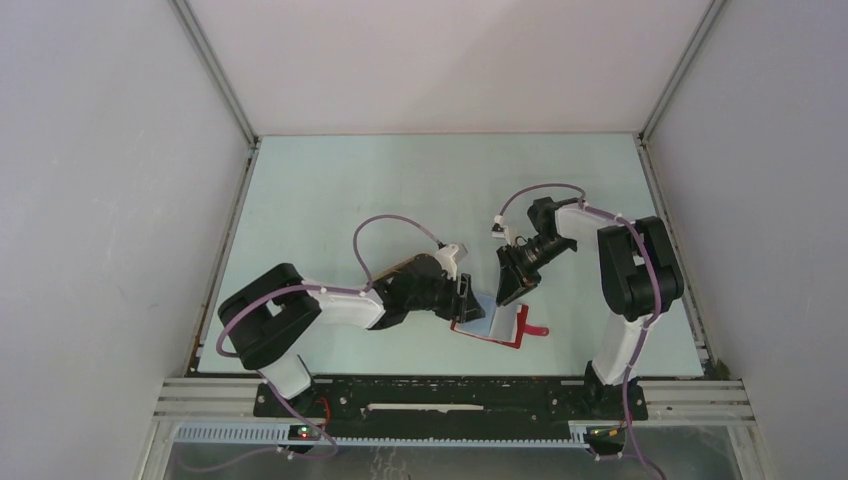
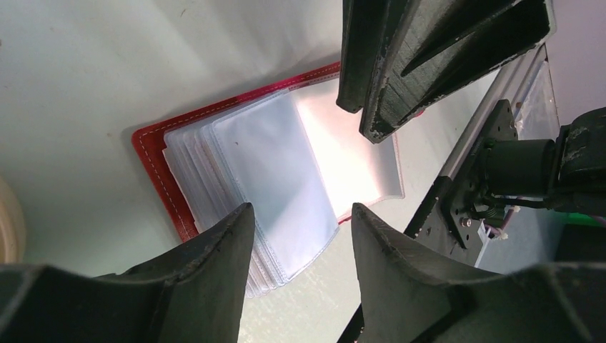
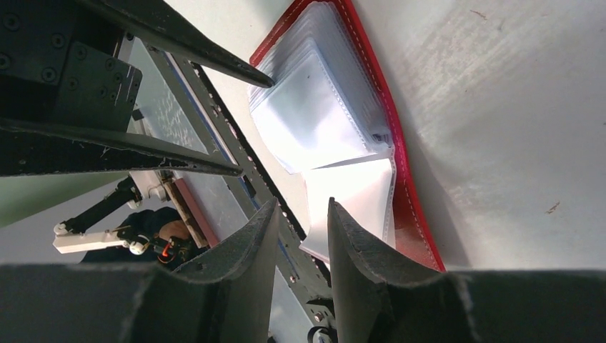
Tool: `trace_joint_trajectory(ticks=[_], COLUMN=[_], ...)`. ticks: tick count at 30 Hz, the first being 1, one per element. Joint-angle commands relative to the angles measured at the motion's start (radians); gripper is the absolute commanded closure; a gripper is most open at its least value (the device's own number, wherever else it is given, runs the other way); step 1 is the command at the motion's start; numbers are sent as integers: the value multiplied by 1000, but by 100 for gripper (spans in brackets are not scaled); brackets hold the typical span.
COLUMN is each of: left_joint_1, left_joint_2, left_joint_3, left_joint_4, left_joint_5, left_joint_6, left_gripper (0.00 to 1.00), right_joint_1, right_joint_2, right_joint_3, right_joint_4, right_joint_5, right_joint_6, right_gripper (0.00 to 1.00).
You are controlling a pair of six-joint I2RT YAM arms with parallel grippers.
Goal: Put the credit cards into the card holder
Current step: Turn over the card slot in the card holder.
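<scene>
The card holder (image 1: 503, 324) lies open on the table near the front, a red cover with a fan of clear pockets (image 2: 275, 171) and a red snap tab (image 1: 538, 331). My left gripper (image 1: 466, 298) hangs over its left edge, open (image 2: 300, 214), with nothing between its fingers and the pockets below them. My right gripper (image 1: 511, 291) comes down from the far side over the holder's right half (image 3: 400, 207). Its jaws (image 3: 304, 209) stand a narrow gap apart and hold nothing. The credit cards are out of view.
A beige tray (image 1: 398, 266) peeks out from under the left arm, and its rim (image 2: 8, 223) shows at the left wrist view's edge. The black rail with the arm bases (image 1: 450, 395) runs just in front of the holder.
</scene>
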Motion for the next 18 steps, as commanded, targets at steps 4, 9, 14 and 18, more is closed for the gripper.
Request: trace_joint_trajectory(ticks=[4, 9, 14, 18], left_joint_1=[-10, -22, -43, -53], left_joint_2=[28, 38, 115, 148], left_joint_3=[48, 81, 150, 189], left_joint_4=[-94, -130, -109, -97], left_joint_5=[-16, -7, 76, 100], left_joint_6=[12, 26, 16, 11], left_gripper=[41, 40, 40, 40], right_joint_1=[4, 5, -3, -28], right_joint_2=[13, 13, -2, -28], right_joint_3=[30, 30, 29, 29], right_joint_4=[0, 8, 14, 17], right_joint_5=[20, 45, 61, 62], right_joint_6=[-7, 3, 12, 12], right_gripper=[60, 60, 60, 60])
